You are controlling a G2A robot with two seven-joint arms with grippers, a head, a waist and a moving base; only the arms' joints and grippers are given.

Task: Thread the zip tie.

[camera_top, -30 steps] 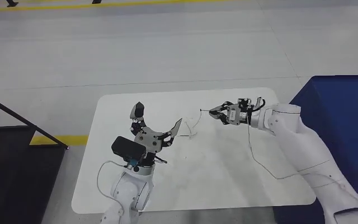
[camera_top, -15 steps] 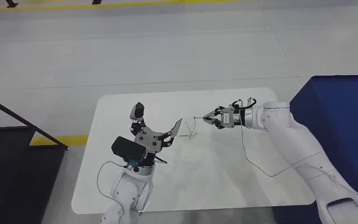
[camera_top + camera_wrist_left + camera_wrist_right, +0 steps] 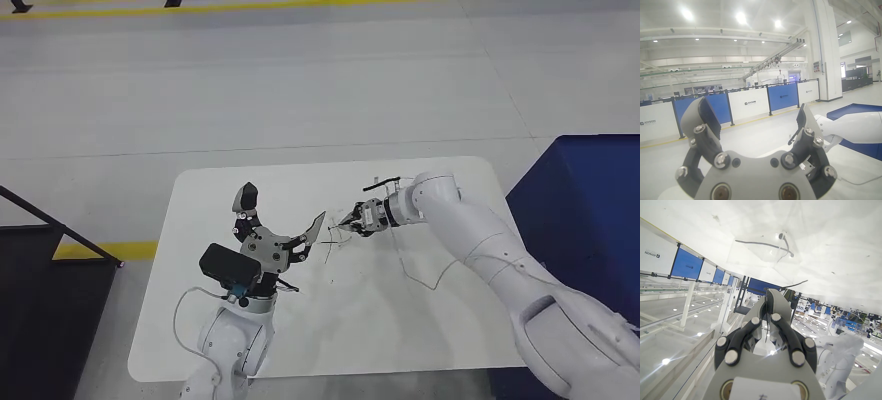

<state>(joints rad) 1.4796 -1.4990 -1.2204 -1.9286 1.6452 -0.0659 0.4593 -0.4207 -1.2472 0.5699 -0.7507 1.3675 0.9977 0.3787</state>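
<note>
Mid-table, over the white table [image 3: 200,330], the R gripper [image 3: 343,223] is clamped tight on a thin black zip tie [image 3: 769,313]. The strip runs btwn its fingers, w/ one end poking out past them toward the tabletop. The L gripper [image 3: 282,206] sits just left of it, jaws spread wide. Clear plastic film [image 3: 753,253] w/ dark strips lies on the table near the R gripper. Pale grey floor [image 3: 300,90] all round; yellow line [image 3: 110,250] at left, blue block [image 3: 590,190] at right. Blue & white barrier panels [image 3: 747,106] stand far off.
</note>
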